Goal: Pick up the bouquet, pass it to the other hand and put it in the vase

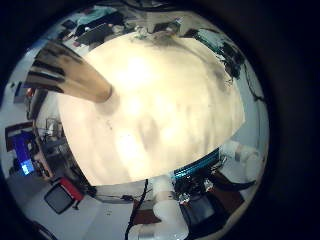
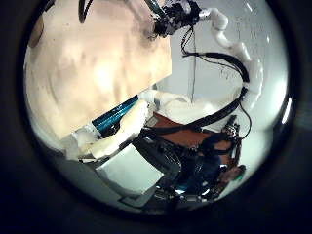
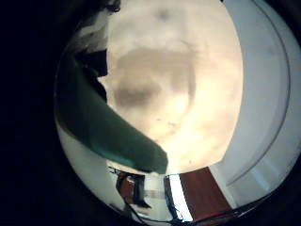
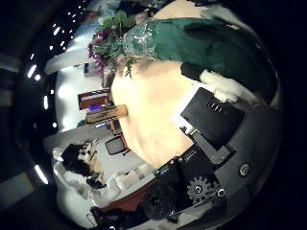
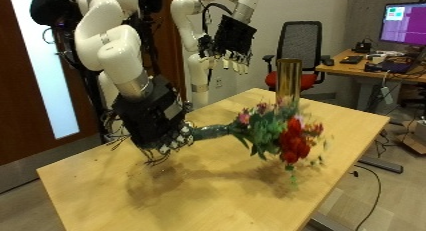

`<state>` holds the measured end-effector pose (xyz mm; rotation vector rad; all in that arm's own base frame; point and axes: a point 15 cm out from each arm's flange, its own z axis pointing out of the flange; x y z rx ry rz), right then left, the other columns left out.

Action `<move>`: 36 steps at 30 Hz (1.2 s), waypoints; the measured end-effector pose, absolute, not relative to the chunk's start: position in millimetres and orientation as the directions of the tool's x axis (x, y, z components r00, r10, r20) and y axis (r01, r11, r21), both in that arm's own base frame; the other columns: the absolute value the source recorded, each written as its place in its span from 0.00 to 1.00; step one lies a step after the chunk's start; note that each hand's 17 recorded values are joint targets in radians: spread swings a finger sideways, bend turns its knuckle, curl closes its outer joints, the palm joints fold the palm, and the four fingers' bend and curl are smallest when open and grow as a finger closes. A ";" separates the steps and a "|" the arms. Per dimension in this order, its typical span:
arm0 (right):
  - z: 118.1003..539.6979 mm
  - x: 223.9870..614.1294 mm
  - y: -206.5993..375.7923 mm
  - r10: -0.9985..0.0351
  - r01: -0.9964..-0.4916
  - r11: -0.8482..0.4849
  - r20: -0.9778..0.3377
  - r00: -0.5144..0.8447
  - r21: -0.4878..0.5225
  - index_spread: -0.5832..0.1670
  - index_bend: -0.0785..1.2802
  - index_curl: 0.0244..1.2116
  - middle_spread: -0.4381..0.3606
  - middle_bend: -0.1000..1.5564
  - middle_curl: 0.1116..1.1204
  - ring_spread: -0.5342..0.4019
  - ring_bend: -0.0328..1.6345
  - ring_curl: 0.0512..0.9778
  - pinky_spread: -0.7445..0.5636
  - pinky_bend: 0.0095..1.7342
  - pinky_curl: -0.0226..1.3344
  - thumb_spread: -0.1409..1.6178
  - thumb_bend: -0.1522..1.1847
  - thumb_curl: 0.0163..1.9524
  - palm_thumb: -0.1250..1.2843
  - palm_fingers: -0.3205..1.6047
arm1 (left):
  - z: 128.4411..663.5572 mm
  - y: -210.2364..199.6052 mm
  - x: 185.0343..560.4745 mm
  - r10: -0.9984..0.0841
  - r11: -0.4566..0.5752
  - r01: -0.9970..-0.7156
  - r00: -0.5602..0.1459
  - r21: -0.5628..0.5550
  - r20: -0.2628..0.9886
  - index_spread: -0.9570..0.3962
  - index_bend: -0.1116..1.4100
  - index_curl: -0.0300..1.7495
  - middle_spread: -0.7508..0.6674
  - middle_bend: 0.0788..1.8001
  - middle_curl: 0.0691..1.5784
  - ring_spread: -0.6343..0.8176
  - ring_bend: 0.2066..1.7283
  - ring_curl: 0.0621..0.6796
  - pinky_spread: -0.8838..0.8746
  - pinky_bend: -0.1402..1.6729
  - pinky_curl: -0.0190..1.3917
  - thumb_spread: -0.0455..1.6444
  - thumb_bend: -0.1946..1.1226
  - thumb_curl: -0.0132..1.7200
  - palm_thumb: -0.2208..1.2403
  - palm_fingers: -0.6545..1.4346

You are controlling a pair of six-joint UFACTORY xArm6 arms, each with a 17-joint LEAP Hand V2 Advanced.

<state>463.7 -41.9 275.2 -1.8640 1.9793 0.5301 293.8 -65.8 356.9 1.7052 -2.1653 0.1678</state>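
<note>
At frame centre our right hand [image 5: 163,139] grips the bouquet [image 5: 273,137]; the left hand [image 5: 229,43], upper centre, hangs loose-fingered and empty. Next comes putting the bouquet in the vase.

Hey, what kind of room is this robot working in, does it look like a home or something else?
Most likely an office or lab, not a home. Behind the wooden table stand an office chair and a desk with a lit monitor on it. The bouquet and vase are just the task's props.
</note>
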 end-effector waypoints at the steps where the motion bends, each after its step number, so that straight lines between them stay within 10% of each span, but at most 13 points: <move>1: 285.5 458.6 -40.5 -0.843 -0.999 0.045 -0.536 -0.042 0.008 0.42 0.85 0.72 0.37 0.86 0.65 0.36 0.87 0.64 0.40 0.77 0.56 0.50 0.14 0.35 0.97 0.75 | 357.8 -62.2 295.6 -0.914 0.244 -0.960 -0.181 0.135 0.363 0.64 0.27 0.26 0.65 0.09 0.19 0.78 0.05 0.24 0.79 0.16 0.15 0.61 0.13 0.19 0.48 0.44; 15: 411.7 391.2 16.2 -0.457 -0.966 0.006 -0.861 0.226 -0.257 0.44 0.85 0.77 0.40 0.88 0.65 0.37 0.88 0.65 0.42 0.72 0.65 0.34 0.13 0.44 0.97 0.74 | 380.8 -69.5 314.6 -0.845 0.180 -0.982 -0.126 0.054 0.519 0.62 0.31 0.28 0.59 0.13 0.20 0.72 0.08 0.25 0.76 0.17 0.12 0.59 0.12 0.18 0.40 0.48; 36: 403.6 363.8 50.8 -0.262 -0.924 -0.143 -0.887 0.381 -0.354 0.44 0.84 0.79 0.41 0.88 0.64 0.38 0.89 0.64 0.41 0.66 0.75 0.26 0.10 0.49 0.96 0.75 | 427.6 -107.5 338.6 -0.588 0.135 -0.985 -0.167 -0.107 0.791 0.77 0.18 0.21 0.63 0.09 0.20 0.66 0.17 0.25 0.73 0.20 0.20 0.46 0.12 0.20 0.26 0.47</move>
